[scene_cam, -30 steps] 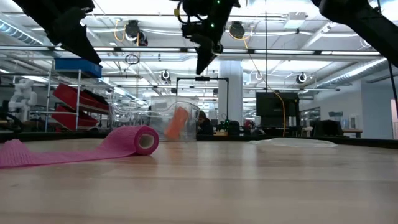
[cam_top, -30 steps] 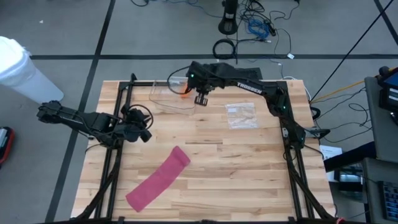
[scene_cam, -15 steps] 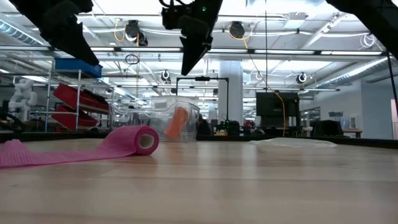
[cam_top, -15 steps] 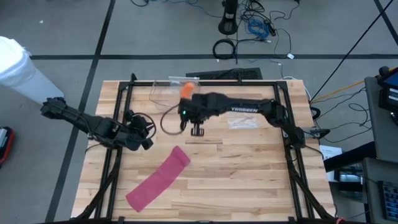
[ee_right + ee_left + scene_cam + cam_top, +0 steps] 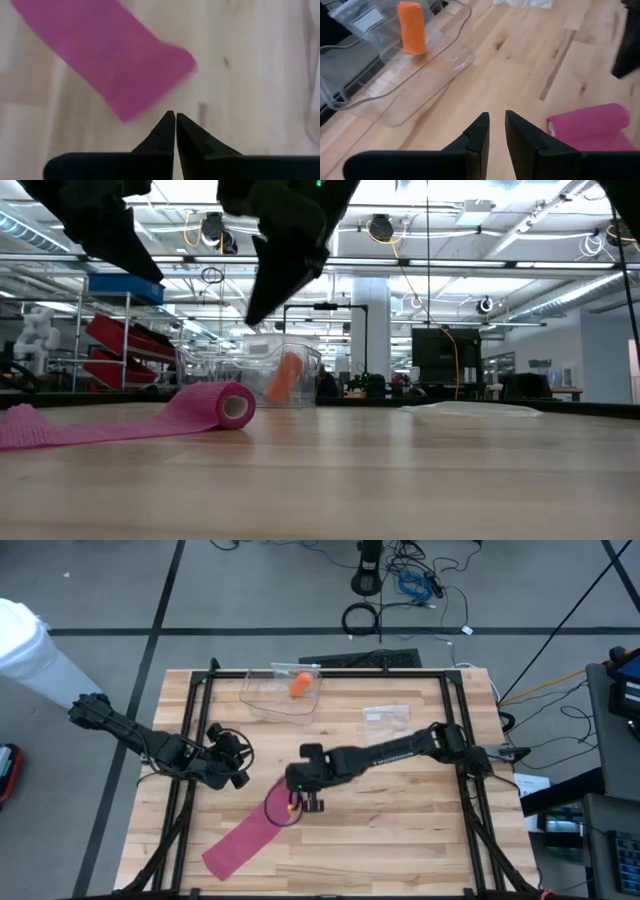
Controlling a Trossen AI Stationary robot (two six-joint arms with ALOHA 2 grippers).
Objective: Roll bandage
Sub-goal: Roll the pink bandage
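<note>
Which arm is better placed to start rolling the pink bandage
Probably the right. The right gripper hangs, fingers shut, just above the rolled end of the pink bandage, while the left gripper sits off to the side, empty.

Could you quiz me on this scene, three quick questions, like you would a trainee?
1. True or false: the right gripper is shut and holds nothing.
2. Which lies in the clear tray? A) an orange roll B) the plastic bag C) scissors
3. Fill in: the pink bandage is partly ____ across the table.

Key: 1 true; it hangs above the bandage's rolled end. 2 A, the orange roll; the plastic bag lies on the wood. 3 unrolled. The left gripper waits apart, holding nothing.
</note>
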